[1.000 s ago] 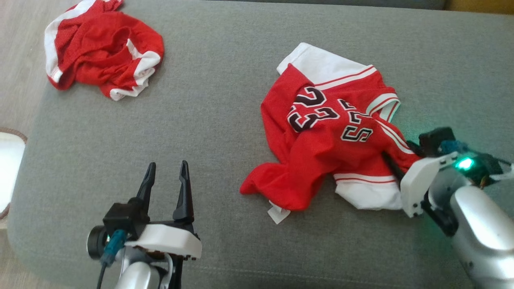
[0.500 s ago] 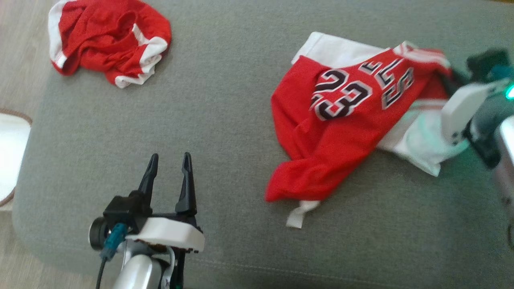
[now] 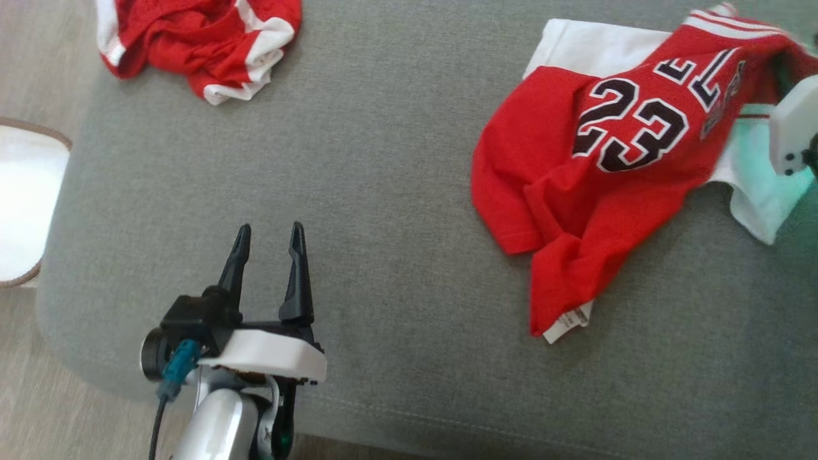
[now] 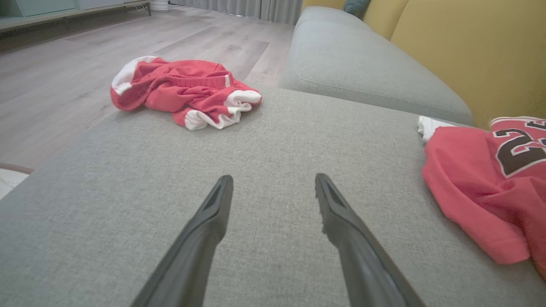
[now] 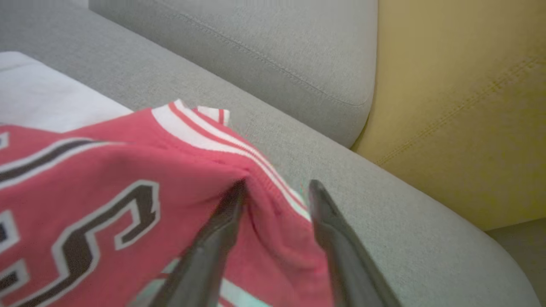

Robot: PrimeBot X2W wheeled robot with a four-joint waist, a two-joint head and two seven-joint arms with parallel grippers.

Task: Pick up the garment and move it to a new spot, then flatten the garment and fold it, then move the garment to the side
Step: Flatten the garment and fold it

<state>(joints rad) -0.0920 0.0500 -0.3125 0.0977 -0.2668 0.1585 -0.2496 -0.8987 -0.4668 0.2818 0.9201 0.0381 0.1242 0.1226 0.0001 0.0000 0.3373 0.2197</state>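
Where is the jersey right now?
Head view: right side of the cushion. The jersey has an edge between the open fingers of the right gripper, well apart from the left gripper.

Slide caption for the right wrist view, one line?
Right gripper opens around a bunched fold of the red jersey beside its striped trim, over the grey sofa.

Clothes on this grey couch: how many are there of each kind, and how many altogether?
Red number 23 jersey: 1
Crumpled red-and-white garment, perhaps shorts: 1
Total: 2
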